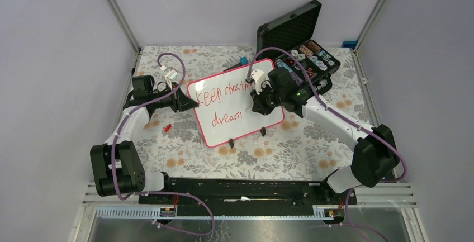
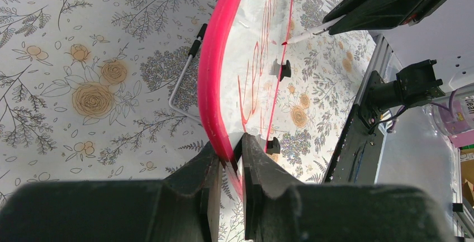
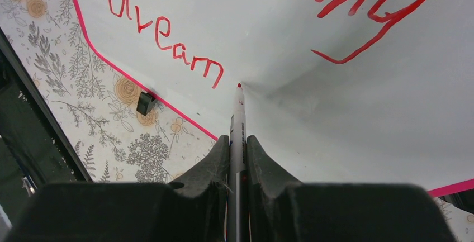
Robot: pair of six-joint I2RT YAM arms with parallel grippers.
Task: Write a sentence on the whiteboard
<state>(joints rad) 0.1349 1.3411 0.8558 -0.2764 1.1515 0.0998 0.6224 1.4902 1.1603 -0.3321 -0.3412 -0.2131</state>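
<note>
**A:** How will our whiteboard (image 1: pixel 246 129) handle?

**B:** We judge it light, stiff and slick. It stands tilted in the middle of the table (image 1: pixel 290 153), so we steady it by the pink frame (image 2: pixel 215 74). Our left gripper (image 2: pixel 231 153), nearly closed, pinches the left edge.

**A:** And our right gripper (image 3: pixel 237 144)?

**B:** Clamped narrowly on the red marker (image 3: pixel 239 110), tip just past the last letter.

**A:** What can we read?

**B:** The sentence (image 1: pixel 226 117) reads "Keep chasing", then "dream". We see no brand.
</note>
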